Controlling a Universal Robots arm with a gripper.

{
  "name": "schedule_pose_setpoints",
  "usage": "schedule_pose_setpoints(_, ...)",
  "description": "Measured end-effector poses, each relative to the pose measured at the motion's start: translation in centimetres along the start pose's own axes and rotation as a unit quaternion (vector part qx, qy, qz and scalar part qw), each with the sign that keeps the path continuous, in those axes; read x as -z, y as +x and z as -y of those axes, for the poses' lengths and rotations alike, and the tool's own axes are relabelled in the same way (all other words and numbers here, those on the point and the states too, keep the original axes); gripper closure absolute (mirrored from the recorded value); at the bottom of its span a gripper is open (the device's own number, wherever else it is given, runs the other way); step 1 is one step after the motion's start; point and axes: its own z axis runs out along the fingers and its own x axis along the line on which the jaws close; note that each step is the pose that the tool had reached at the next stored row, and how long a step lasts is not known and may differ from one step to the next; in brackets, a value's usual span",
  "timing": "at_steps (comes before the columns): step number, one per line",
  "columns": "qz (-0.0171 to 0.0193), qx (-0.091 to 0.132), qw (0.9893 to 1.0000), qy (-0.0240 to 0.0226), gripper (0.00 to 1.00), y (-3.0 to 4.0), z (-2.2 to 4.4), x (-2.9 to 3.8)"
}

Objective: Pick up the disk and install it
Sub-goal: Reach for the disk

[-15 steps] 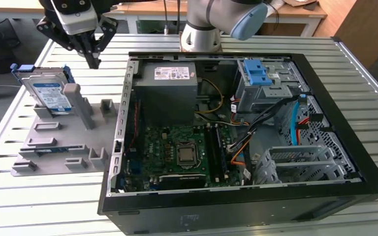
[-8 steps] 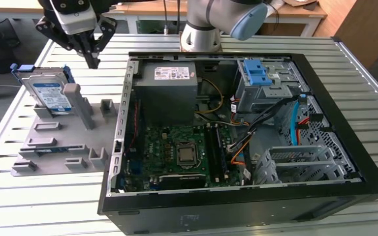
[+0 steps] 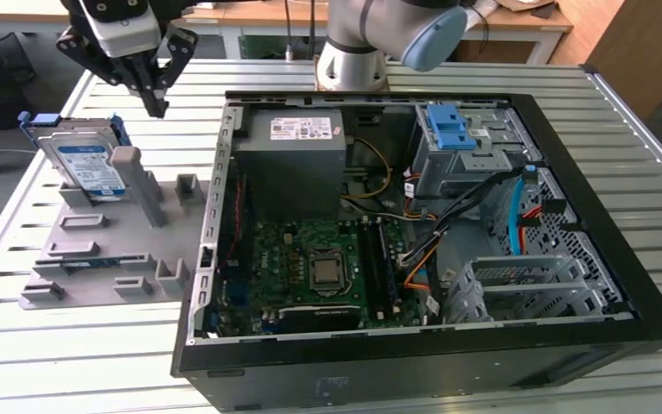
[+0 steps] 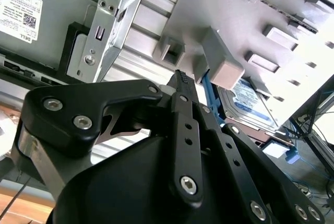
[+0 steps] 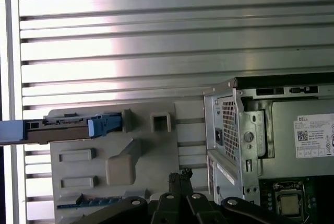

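"Below the pincer (image 3: 153, 102), toward the exterior view's left, what is marked (a)?" the student asks.

"(a) The disk (image 3: 84, 159)," the tutor replies. "It is a silver drive with a white-and-blue label in a blue bracket. It stands on its edge in a grey holder (image 3: 101, 259). A grey post (image 3: 128, 177) of the holder rises just beside it, on the side nearer the pincer."

"And (b), the pincer itself?"

"(b) Its black fingers (image 4: 182, 104) are drawn together to a narrow point, with nothing between them. Both wrist views show the tips meeting. It hangs above the holder, apart from the disk and touching nothing."

"How does the disk look from the wrist?"

"In the first wrist view the disk (image 5: 62, 128) is seen edge-on in the holder, well apart from the pincer (image 5: 180, 174). In the second wrist view the disk (image 4: 250, 104) shows its label face beyond the pincer (image 4: 181, 78), past the post."

"And (c)?"

"(c) On the pincer's other side an open computer case (image 3: 423, 366) lies on the slatted table (image 3: 78, 354). Inside are a grey power supply (image 3: 296, 147), a green motherboard (image 3: 320, 267) and a grey drive cage (image 3: 469, 164) topped by a blue latch (image 3: 452, 129)."
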Motion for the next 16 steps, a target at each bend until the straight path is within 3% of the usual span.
schedule_pose_setpoints(4,0.0000,0.000,1.0000,0.0000,0.89,0.71,0.03,0.00)
schedule_pose_setpoints(16,0.0000,0.000,1.0000,0.0000,0.89,0.83,0.04,-0.01)
